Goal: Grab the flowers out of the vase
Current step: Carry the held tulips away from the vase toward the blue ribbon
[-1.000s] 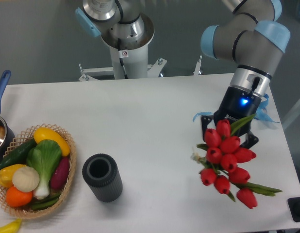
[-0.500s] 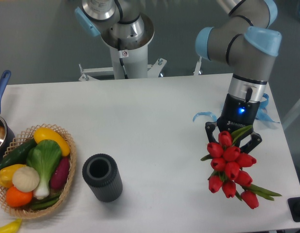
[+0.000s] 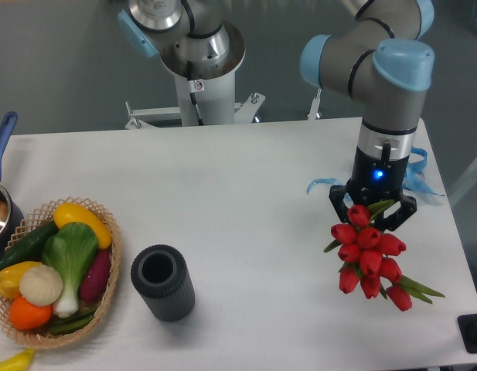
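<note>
Since a moment ago the arm has swung more upright over the right side of the table [image 3: 246, 170], and the flowers [image 3: 369, 253] now hang more compactly beneath the gripper [image 3: 373, 214] instead of splaying out towards the table's front edge. The gripper's dark fingers are closed around the top of the bunch, with red buds and green leaves trailing down to the right. The vase [image 3: 162, 282] stands well apart at front left with its mouth open, just beside the wicker basket [image 3: 107, 286] of toy vegetables [image 3: 56, 263].
</note>
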{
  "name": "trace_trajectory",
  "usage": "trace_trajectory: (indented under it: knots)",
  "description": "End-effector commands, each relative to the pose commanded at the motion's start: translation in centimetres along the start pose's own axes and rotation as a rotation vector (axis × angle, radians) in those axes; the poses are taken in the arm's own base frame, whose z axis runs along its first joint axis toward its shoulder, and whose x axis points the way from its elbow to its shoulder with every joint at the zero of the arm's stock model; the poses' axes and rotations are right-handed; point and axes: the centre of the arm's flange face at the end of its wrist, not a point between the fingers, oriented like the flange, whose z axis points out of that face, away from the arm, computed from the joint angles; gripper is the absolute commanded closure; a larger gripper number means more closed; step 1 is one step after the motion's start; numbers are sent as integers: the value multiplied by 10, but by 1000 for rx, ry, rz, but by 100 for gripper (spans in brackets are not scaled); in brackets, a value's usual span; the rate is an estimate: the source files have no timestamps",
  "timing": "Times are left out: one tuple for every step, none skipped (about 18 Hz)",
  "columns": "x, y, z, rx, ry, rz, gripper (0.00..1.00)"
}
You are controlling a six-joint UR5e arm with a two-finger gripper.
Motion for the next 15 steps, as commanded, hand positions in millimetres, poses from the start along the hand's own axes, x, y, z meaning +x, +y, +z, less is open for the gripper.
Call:
trace_trajectory:
  knots:
    - [-1, -1, -1, 1, -4, 3, 75]
    - [-1, -1, -2, 0, -5, 7, 74]
    - [-3, -1, -2, -8, -13, 21, 74]
    - [-3, -1, -4, -29, -29, 43, 74]
    - [2, -5, -2, -54, -34, 70, 74]
    - [7, -12, -1, -78, -43, 99, 74]
    - [8, -17, 0, -104, -41, 126, 75]
    - [3, -21, 2, -129, -36, 143, 75]
    - [0, -26, 1, -152, -18, 146, 75]
    - [1, -34, 2, -176, -4, 154, 75]
    - [0, -38, 4, -202, -2, 161, 75]
    - [0, -39, 6, -218, -7, 165, 75]
    - [3, -40, 11, -239, -9, 174, 75]
    - [8, -39, 17, -266, -11, 183, 75]
    - [14, -43, 22, -286, -20, 199, 75]
